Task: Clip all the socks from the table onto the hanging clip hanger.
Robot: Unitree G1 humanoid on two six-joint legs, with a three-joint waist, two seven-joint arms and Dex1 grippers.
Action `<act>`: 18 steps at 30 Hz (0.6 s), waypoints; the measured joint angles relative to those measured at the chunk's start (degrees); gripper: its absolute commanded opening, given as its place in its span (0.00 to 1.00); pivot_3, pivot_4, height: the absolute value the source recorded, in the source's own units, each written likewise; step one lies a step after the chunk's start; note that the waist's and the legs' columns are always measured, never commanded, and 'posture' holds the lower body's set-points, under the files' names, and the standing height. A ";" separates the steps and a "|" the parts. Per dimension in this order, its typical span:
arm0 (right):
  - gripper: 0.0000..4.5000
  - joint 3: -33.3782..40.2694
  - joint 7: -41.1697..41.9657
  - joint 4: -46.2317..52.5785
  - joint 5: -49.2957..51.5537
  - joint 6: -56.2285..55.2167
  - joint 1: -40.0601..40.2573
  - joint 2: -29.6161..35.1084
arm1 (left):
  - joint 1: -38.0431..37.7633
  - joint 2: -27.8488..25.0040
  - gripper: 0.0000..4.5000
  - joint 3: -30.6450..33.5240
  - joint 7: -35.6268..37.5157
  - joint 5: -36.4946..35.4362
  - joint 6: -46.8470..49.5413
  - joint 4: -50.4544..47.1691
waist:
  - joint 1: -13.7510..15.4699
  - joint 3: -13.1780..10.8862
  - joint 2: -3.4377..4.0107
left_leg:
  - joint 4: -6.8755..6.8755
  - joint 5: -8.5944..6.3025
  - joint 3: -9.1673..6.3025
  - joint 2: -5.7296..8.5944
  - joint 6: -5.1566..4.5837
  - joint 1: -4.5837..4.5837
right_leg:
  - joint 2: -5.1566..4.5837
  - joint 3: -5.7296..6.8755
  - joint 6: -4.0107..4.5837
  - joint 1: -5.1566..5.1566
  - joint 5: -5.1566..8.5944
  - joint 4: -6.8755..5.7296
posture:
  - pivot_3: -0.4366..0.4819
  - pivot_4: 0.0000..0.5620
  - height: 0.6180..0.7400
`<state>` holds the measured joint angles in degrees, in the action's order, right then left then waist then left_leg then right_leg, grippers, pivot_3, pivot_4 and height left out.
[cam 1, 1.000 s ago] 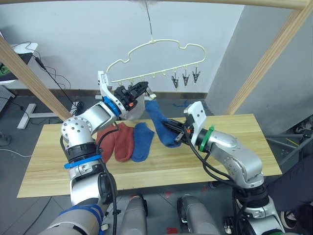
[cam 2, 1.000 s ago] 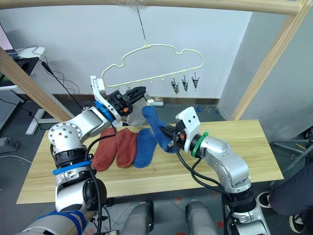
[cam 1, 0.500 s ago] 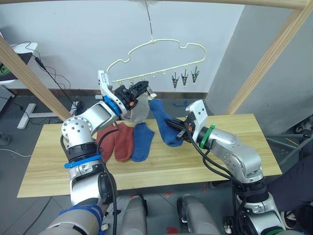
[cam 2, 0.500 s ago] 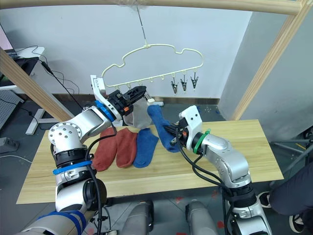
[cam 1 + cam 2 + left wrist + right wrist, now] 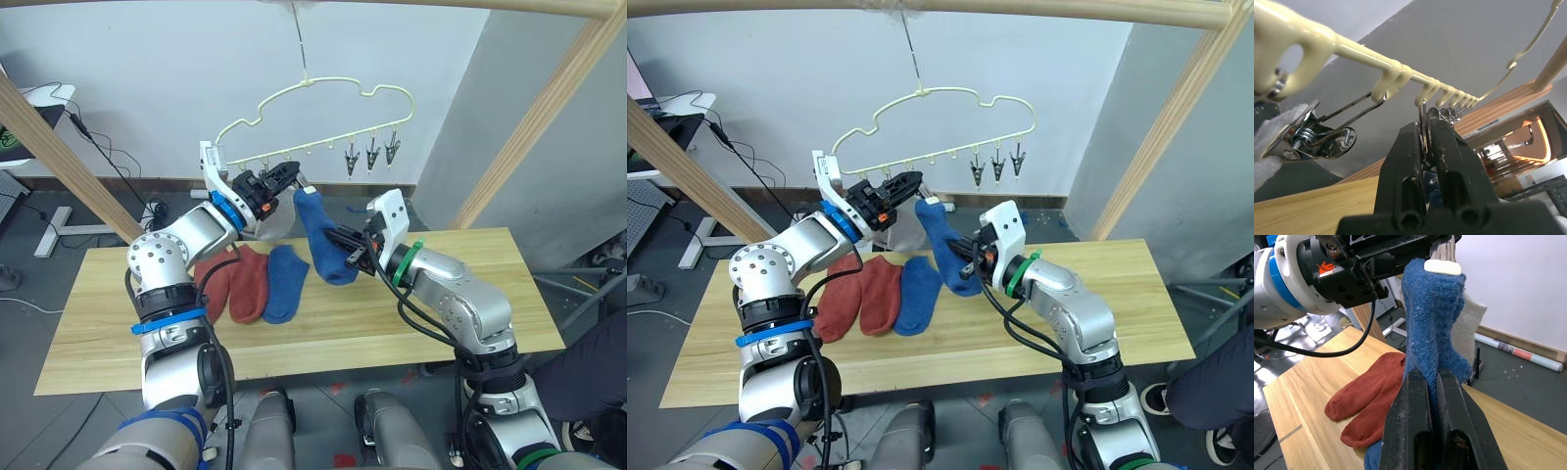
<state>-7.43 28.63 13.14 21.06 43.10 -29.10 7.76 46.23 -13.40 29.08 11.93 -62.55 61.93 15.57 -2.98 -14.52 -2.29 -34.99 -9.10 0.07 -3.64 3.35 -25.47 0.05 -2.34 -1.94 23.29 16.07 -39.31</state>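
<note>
While my right end effector (image 5: 345,249) stays pinched on the blue sock (image 5: 319,235) lifted off the counter (image 5: 470,294), my left end effector (image 5: 284,176) squeezes a clip (image 5: 1422,125) on the hanger (image 5: 313,103); feed the cuff into it. Clip mouth hidden

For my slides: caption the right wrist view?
Right gripper holds a blue sock up to a hanger clip above two rust-red socks.
</note>
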 measured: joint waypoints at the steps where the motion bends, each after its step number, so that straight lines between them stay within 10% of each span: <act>1: 0.01 0.00 -0.05 -0.12 0.01 0.00 -0.35 -0.02 | 0.07 -0.04 0.00 -0.01 0.03 0.00 -0.01 0.19 | -0.02 0.00 0.00 | 0.00 0.00 0.00 0.00 0.00 0.00 | 0.00 0.00 0.00 0.00 0.00 0.00 | 0.40 0.38 1.00; 11: 0.01 -0.03 -1.33 -2.28 0.43 0.70 -1.35 -0.70 | 0.16 -0.45 0.00 -1.75 1.80 1.00 -1.62 0.16 | -0.01 0.00 0.00 | 0.00 0.00 -0.01 0.00 0.00 -0.05 | -0.01 0.02 0.07 0.01 -0.04 0.05 | 0.41 0.36 1.00; 18: 0.00 0.00 -1.59 -2.30 0.48 1.21 -1.35 -0.71 | 0.06 -0.50 0.50 -2.38 3.42 1.36 -2.45 -0.45 | -0.04 0.00 0.00 | 0.02 0.00 -0.02 0.00 0.00 -0.09 | -0.01 0.04 0.09 0.02 -0.06 0.10 | 0.42 0.35 1.00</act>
<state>-7.43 27.04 10.83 21.54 44.31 -30.45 7.05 46.29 -13.89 26.69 15.36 -61.19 59.48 15.12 -3.02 -14.52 -2.29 -34.97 -9.10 0.05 -3.64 3.35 -25.56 0.04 -2.30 -1.85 23.32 16.02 -39.21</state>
